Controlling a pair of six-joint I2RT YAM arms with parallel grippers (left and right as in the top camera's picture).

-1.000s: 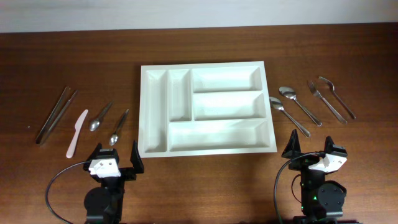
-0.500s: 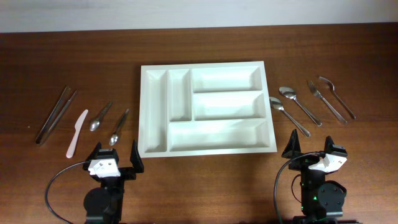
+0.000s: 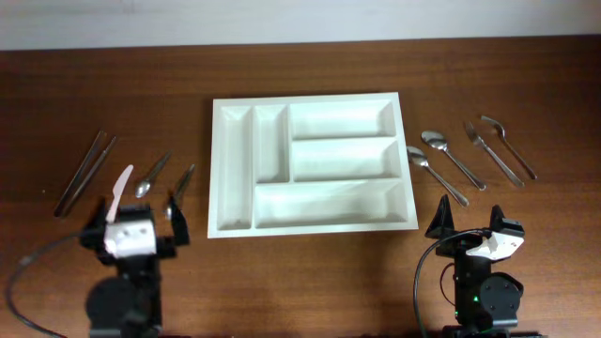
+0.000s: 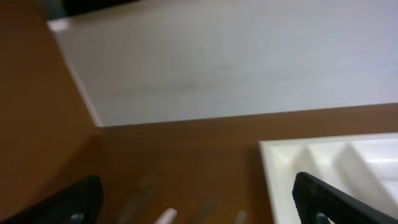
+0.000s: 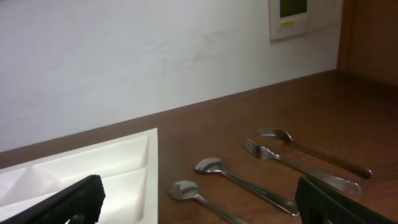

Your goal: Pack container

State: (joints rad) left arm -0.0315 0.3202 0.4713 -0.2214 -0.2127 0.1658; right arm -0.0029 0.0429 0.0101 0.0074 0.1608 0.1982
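Jaws on both arms are held wide and empty. The container (image 3: 338, 137) is set in the middle of the bench. One spoon (image 3: 155, 174) near the left edge should be gripped across its handle.

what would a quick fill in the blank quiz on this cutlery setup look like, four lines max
1. The white container is divided into ___ compartments.
2. Every one of those compartments is ___.
3. The white plastic knife lies on the ___ arm's side of the container.
4. The metal spoons lying between the container and the nearest fork number ___.

Missing words: five; empty; left; two.
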